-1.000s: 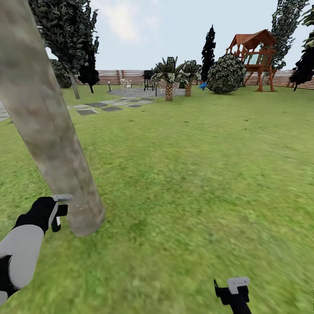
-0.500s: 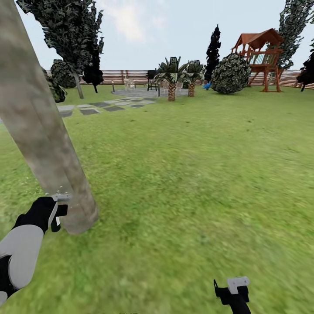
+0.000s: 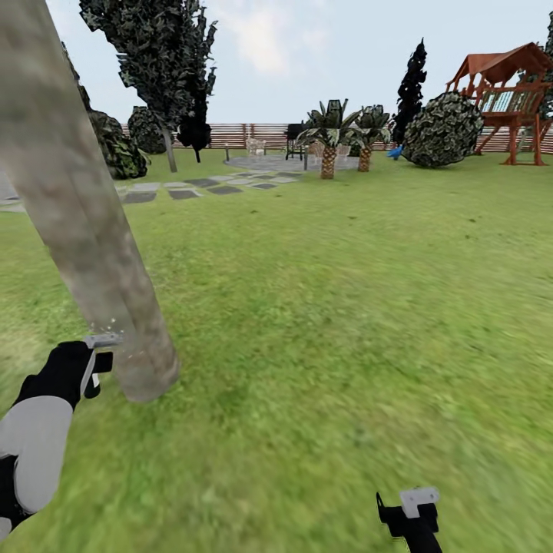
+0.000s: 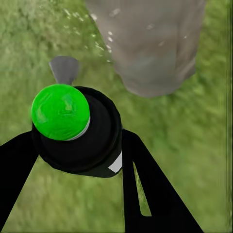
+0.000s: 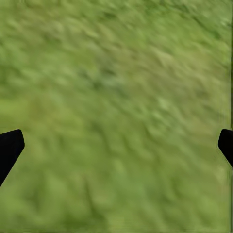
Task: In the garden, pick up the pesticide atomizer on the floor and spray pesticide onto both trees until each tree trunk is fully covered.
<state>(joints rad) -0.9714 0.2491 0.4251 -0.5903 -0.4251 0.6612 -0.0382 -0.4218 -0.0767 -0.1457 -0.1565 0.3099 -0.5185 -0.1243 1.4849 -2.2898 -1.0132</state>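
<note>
At the lower left of the head view the left gripper (image 3: 91, 361) is clamped on the atomizer (image 4: 75, 128) (black body, green cap), its nozzle just beside the base of the trunk (image 3: 84, 230). Pale specks (image 3: 107, 326) float there and dot the bark. At the bottom right, the right gripper (image 3: 411, 513) hangs over grass (image 3: 346, 307), fingers spread wide and empty.
</note>
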